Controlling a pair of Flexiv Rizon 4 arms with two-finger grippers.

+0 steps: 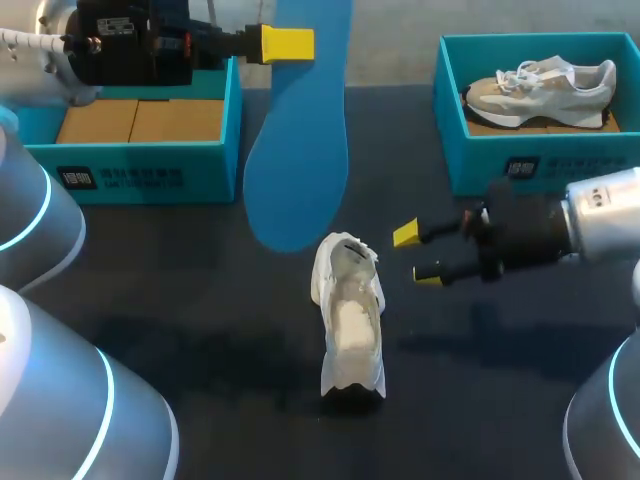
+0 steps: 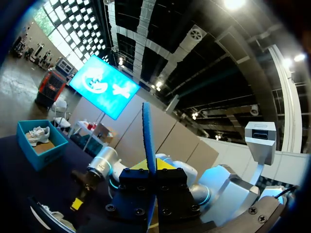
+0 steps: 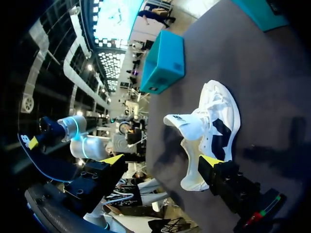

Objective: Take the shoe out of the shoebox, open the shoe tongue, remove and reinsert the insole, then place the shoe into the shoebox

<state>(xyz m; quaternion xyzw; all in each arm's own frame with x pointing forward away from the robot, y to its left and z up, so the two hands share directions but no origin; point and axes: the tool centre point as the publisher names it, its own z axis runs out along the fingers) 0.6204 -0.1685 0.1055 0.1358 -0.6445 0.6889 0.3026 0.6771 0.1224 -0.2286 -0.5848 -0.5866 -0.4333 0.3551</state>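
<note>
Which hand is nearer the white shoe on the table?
Right. The right hand is open just beside the white shoe; the left hand is back by the left box, gripping the blue insole.

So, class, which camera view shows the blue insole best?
The head view: there the insole shows its broad flat face, held by the left gripper. The left wrist view shows the insole only edge-on in that gripper. The right wrist view catches just a dark curved sliver beside the left arm.
</note>
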